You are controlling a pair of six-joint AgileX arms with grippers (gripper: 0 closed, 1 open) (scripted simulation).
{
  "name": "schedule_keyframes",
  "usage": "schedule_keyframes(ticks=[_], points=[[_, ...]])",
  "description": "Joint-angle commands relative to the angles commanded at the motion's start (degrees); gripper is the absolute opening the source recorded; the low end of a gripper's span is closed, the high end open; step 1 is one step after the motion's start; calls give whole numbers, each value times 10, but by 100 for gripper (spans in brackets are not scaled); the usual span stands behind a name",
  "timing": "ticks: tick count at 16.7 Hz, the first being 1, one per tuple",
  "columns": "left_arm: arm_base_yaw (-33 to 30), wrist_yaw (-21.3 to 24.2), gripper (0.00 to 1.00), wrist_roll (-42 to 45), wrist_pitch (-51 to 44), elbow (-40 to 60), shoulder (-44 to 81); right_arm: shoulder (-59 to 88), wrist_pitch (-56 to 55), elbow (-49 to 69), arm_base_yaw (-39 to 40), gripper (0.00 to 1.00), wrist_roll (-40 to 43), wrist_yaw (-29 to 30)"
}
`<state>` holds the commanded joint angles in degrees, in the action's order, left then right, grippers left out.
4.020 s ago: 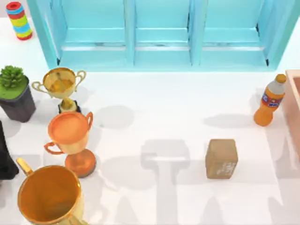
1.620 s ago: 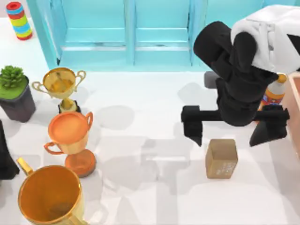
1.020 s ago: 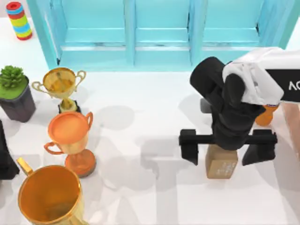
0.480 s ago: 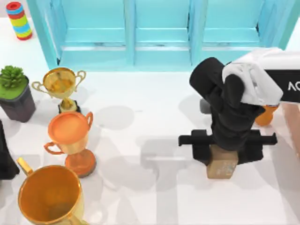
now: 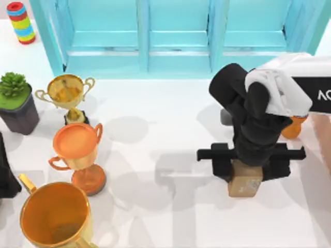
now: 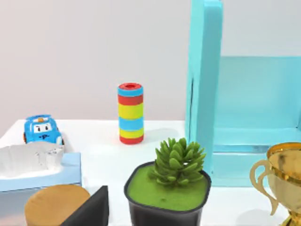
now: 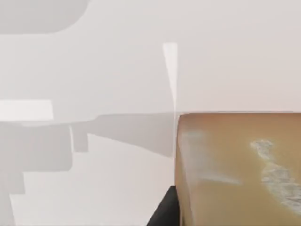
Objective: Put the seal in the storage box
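Seal: the tan-brown seal [image 5: 244, 182] stands on the white table [image 5: 165, 129], toward the right side, in front of the turquoise cabinet [image 5: 176, 36]. In my right wrist view it [image 7: 240, 169] looms close, with whitish marks on one face.
Right claw: my right claw [image 5: 249, 166] sits directly over the seal, its two dark fingers [image 5: 221, 163] pressed in against the seal's left and right sides, clenched on it. The seal's lower end pokes out below the fingers, and I cannot tell whether it is touching the table.
Right arm: it reaches in from the right edge, white shell and black wrist above the seal.
Storage box: a salmon-pink strip of the storage box [image 5: 327, 150] shows at the right edge, just right of the seal and apart from it.
Orange bottle: the orange bottle [image 5: 292, 127] is behind and to the right of the seal, mostly hidden by my arm.
Left arm: parked at the left edge, well left of the seal; a black part [image 5: 7, 173] shows there.
Trophies: three gold and copper cups [image 5: 76, 152] stand in a row far to the left of the seal.
Plant: a potted succulent [image 6: 170, 186] is beyond the cups, with a striped cylinder [image 6: 130, 113] farther back near the cabinet's left end.
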<state>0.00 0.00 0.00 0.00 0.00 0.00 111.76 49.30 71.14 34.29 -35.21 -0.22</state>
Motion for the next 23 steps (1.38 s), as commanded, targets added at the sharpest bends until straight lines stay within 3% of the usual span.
schedule_keyframes(ticks=[7,16,23], points=[[0,0,100,0,0,0,0,-4,9,8,-1,0,0,0],[0,0,100,0,0,0,0,-55,201,144,-3,0,2,0],[0,0,100,0,0,0,0,-58,217,158,-9,0,8,0]])
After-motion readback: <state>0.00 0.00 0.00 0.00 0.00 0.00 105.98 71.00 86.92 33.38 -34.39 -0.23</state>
